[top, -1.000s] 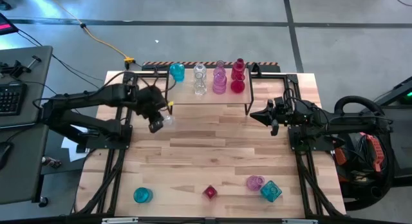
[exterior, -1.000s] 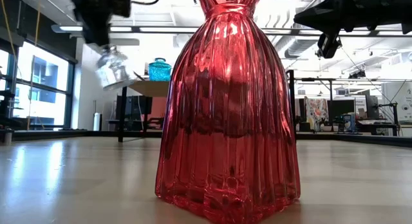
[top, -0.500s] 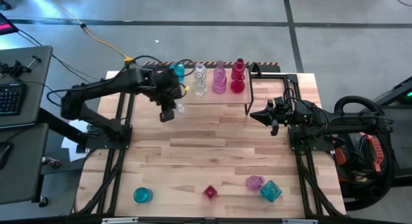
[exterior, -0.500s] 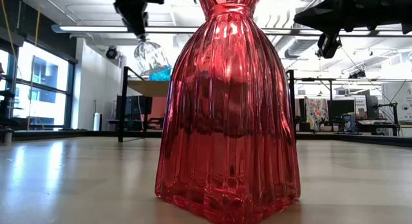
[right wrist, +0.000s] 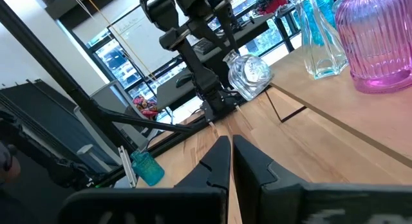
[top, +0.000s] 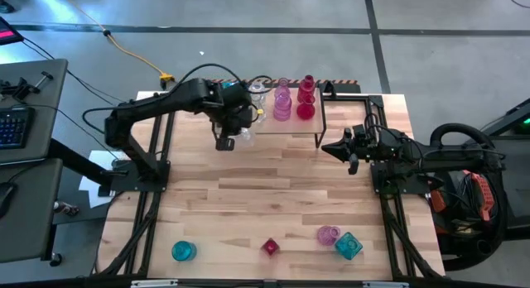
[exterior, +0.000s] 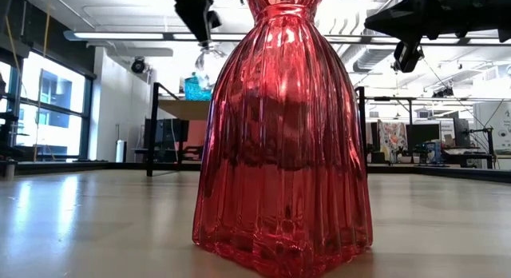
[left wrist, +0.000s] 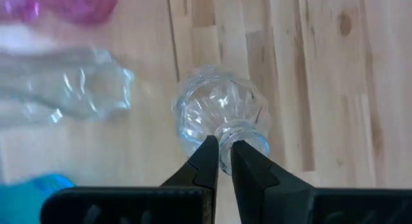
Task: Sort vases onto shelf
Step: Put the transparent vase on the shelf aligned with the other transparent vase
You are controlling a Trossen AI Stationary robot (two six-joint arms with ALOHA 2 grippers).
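Note:
My left gripper (top: 225, 141) is shut on a clear round vase (left wrist: 217, 114) and holds it in the air at the front left edge of the shelf (top: 286, 125); it also shows in the low view (exterior: 209, 66). On the shelf stand a clear vase (top: 257, 96), a pink vase (top: 282, 103) and a red vase (top: 306, 98). A teal vase (left wrist: 38, 185) shows at the edge of the left wrist view. My right gripper (top: 329, 147) is shut and empty, right of the shelf. My left gripper pinches the wall of the clear vase's mouth (left wrist: 225, 141) between its two fingers; one finger seems to be inside the neck and one outside. The fingers come from above, pointing down. The vase hangs below them, mouth up, lifted clear of table and shelf.
Near the table's front edge stand a teal vase (top: 183, 252), a small red vase (top: 270, 247), a pink vase (top: 329, 234) and a faceted teal vase (top: 349, 245). The red vase (exterior: 283, 134) fills the low view. Bare wood lies between shelf and front row.
My left gripper has carried the clear vase toward the table's right and far edges, up to the shelf's front left edge. The vase has stayed clear of the table and has swung from tilted to hanging nearly straight below the fingers.

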